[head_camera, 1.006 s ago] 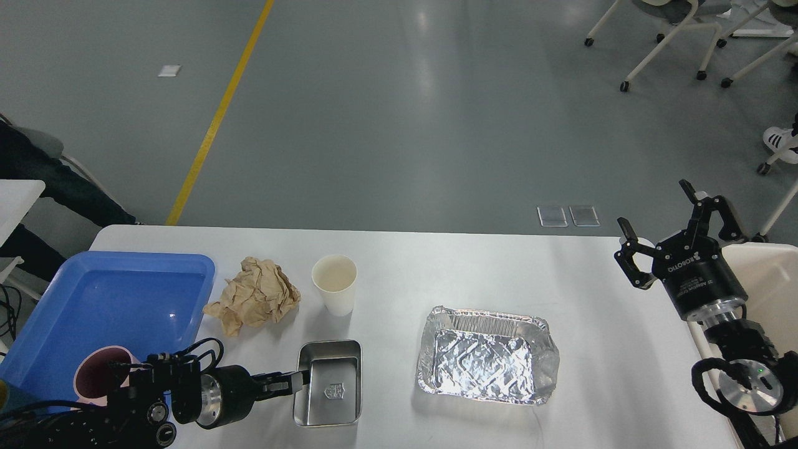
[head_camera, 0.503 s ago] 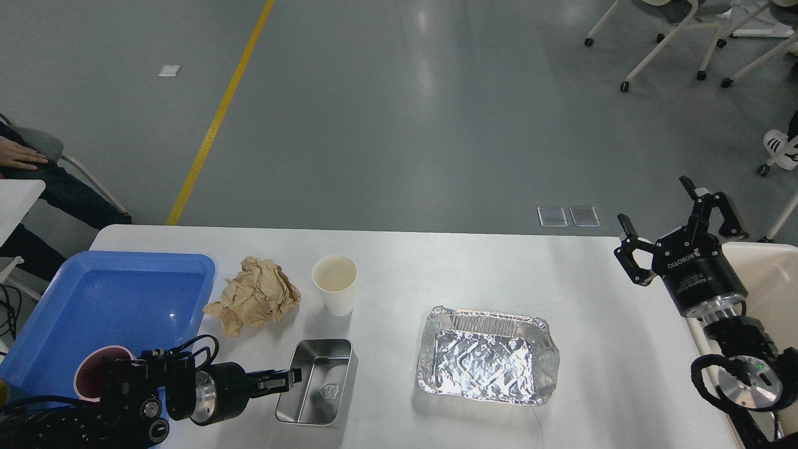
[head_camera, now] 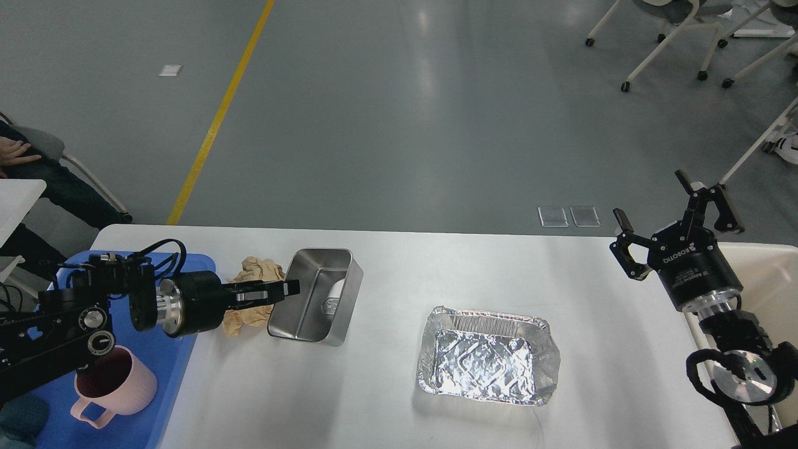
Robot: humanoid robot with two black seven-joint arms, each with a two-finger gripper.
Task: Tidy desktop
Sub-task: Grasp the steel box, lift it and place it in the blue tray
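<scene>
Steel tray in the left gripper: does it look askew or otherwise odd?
Yes. The steel tray hangs tilted from the left gripper, pinched by one rim, its open side facing the camera. It hides most of the paper cup behind it.

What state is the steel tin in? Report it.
Tipped and lifted: the steel tin hangs tilted off the desktop, its rim clamped in the left gripper, with nothing visible inside it.

Glossy grey floor (head_camera: 386, 112), yellow line (head_camera: 218, 115), wheeled chairs (head_camera: 679, 37).

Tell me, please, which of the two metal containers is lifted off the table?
The steel tin, gripped by its rim in the left gripper and tilted. The crinkled foil tray lies flat on the desktop.
</scene>
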